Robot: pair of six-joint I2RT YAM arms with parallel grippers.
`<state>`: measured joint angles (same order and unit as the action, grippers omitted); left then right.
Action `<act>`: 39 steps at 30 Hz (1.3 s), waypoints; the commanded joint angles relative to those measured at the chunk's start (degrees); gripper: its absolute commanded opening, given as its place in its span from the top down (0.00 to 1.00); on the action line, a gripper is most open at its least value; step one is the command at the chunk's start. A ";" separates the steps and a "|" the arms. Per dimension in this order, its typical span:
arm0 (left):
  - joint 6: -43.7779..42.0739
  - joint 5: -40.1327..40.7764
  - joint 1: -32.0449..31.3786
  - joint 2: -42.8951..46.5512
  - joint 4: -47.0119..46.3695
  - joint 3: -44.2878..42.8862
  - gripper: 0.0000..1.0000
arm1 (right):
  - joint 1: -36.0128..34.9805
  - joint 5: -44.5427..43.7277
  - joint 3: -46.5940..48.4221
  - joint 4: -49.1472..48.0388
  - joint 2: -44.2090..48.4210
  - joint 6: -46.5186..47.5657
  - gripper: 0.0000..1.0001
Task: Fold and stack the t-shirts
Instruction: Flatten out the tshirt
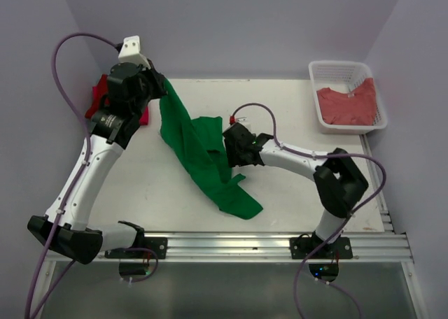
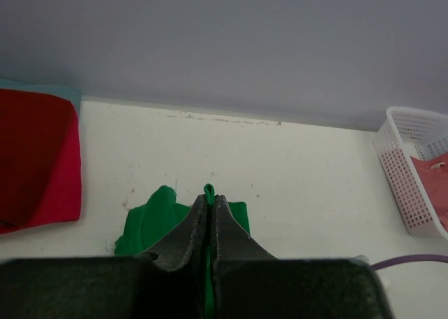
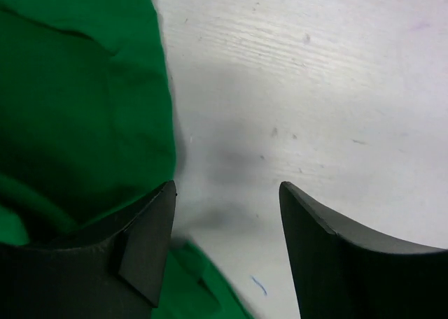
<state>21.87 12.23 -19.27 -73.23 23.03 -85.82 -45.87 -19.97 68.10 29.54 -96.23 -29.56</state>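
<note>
My left end effector (image 2: 208,201) clamps a fold of the bright green cloth t-shirt (image 1: 199,151), draped from far left across the tabletop (image 1: 140,186). My right end effector (image 3: 227,193) gapes empty beside its edge. Thin pinch, one tug could slip it!

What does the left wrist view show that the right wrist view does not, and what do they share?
Only the left wrist view: the left claw shut on a fold of the green t-shirt, a red t-shirt, and the white basket holding a salmon t-shirt. Only the right wrist view: the right claw, open and gripping nothing, above the table. Both: the green t-shirt and the table.
</note>
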 commanded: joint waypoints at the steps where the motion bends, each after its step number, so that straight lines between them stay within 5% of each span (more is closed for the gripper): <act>1: -0.51 0.95 -0.07 3.53 0.53 0.74 1.00 | 0.34 1.67 2.92 -4.92 -5.89 0.65 0.36; 10: -1.65 3.77 -0.07 4.41 1.14 1.45 1.00 | 0.34 10.81 -3.92 -7.83 -4.24 -2.69 0.41; 16: -1.65 4.38 -0.07 3.54 0.71 1.97 1.00 | 0.16 29.34 -17.63 -14.76 3.93 -7.34 0.52; 23: -1.48 4.56 -0.07 1.87 0.35 2.15 1.00 | -4.48 51.83 -25.20 -24.08 10.26 -6.31 0.51; 31: -1.21 4.91 -0.07 2.04 0.88 2.33 1.00 | -11.52 59.95 -22.84 -30.84 7.91 -2.35 0.41; 39: -1.13 5.88 -0.07 3.36 1.67 3.29 1.00 | -17.94 54.87 -12.91 -29.72 -3.34 -1.29 0.39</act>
<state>21.41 16.56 -19.27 -71.66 25.41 -83.40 -62.48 35.59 50.68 1.67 -95.74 -31.92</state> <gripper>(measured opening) 0.018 0.614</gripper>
